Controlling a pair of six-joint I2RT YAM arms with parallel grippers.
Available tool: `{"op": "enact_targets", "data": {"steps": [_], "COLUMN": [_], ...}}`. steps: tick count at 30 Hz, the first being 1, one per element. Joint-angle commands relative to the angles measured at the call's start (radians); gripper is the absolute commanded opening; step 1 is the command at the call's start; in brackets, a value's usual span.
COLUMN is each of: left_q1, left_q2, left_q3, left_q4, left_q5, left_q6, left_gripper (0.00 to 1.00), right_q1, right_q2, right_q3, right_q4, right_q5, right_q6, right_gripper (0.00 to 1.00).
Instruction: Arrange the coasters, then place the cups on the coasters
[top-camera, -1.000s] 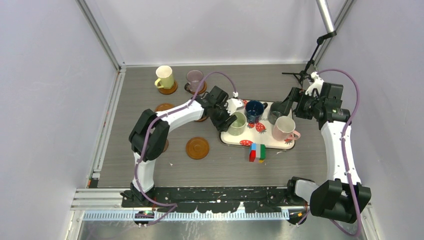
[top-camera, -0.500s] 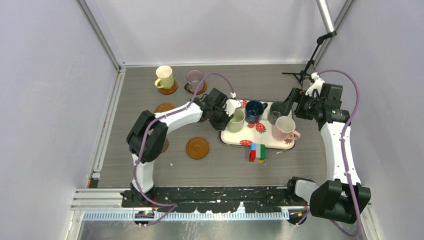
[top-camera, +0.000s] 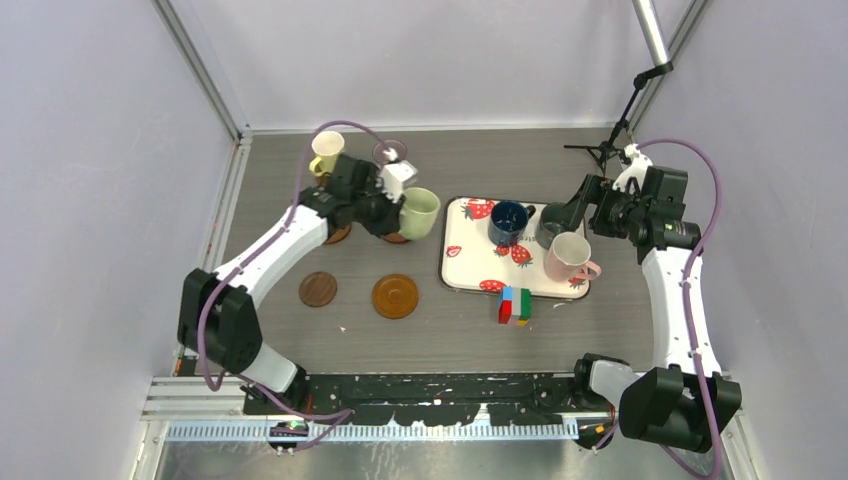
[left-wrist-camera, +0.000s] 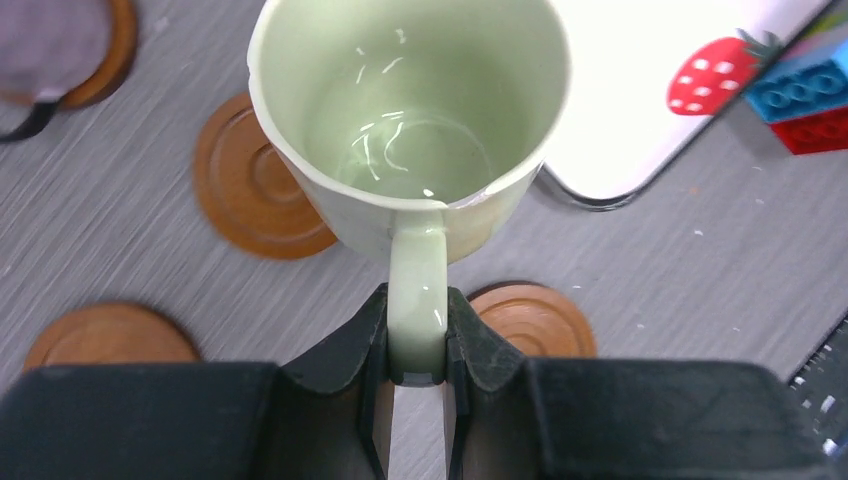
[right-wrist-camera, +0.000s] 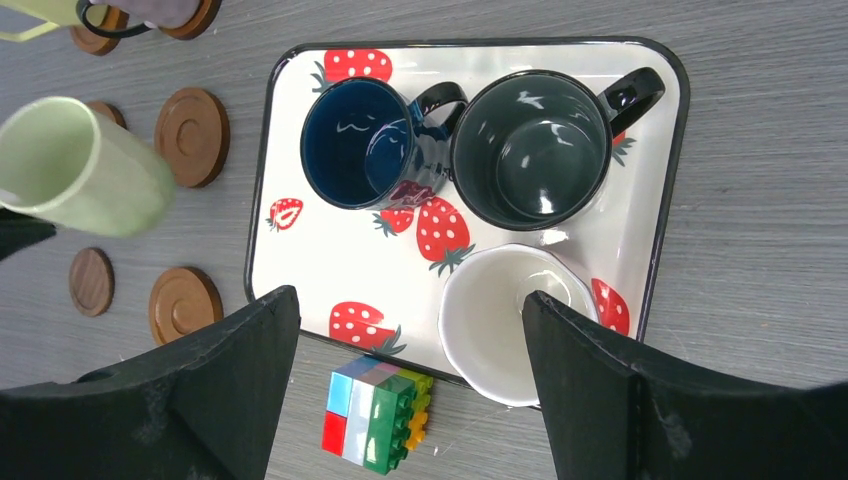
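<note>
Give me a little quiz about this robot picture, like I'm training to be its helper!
1. True or false: the left claw holds the green cup by its handle.
2. How many cups stand on the tray? A: two. B: three. C: four.
3. Fill in the gap: the right claw hovers over the tray, and it is ____.

Key: 1 true. 2 B. 3 open.
</note>
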Motion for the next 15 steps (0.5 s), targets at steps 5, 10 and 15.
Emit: {"op": "enact_targets", "data": {"steps": [5, 10, 15], "left_q1": [0.209, 0.253, 0.255], "left_q2": [-0.133, -0.119, -0.098], "left_q3": [-0.218, -0.296, -0.355], "left_q4": [0.356, 0.509, 0.664], "left_q5": [0.108, 0.137, 0.171], "left_q6": [-0.025, -0.027, -0.041], "left_gripper": [0.0, 0.0, 0.0], "right_q1": [-0.005, -0.006, -0.005], "right_q2": [0.001, 0.009, 0.017], "right_q3": [0.003, -0.001, -0.004], "right_q4": [0.047, 0.049, 0.053], "right_q5": [-0.009, -0.006, -0.001], "right_q6": [0.012, 0.012, 0.012], "right_gripper": [0.86, 0.86, 0.86]}}
